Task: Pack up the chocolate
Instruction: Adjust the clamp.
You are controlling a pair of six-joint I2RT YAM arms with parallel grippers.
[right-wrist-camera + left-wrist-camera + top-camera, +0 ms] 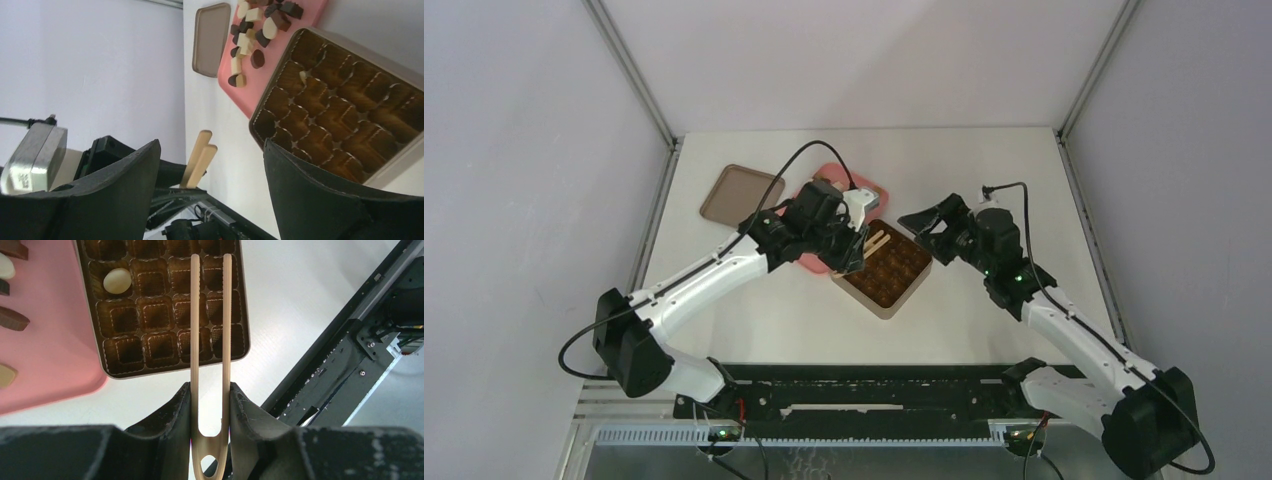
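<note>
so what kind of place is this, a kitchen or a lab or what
Likely a robot lab test cell, not a kitchen: a white table boxed in by plain grey panels, with a left arm and right arm bolted at its near edge.

We count one square tin [886, 312]. In the left wrist view, the three rows of its insert that show whole have four cells each. Inside the tin we find one cream chocolate [117, 280]. One pair of wooden tongs [226, 315], with two limbs, reaches over the tin. Just beside the tin lies one pink tray [832, 171]. On it we count about twenty loose chocolates [257, 58], dark, brown and cream mixed; some overlap, so we cannot fix the exact number. One tan lid [741, 192] lies past the tray, well apart from the tin. Two arms flank the tin, so two grippers: the left gripper [210, 390] and the right gripper [211, 142].
</note>
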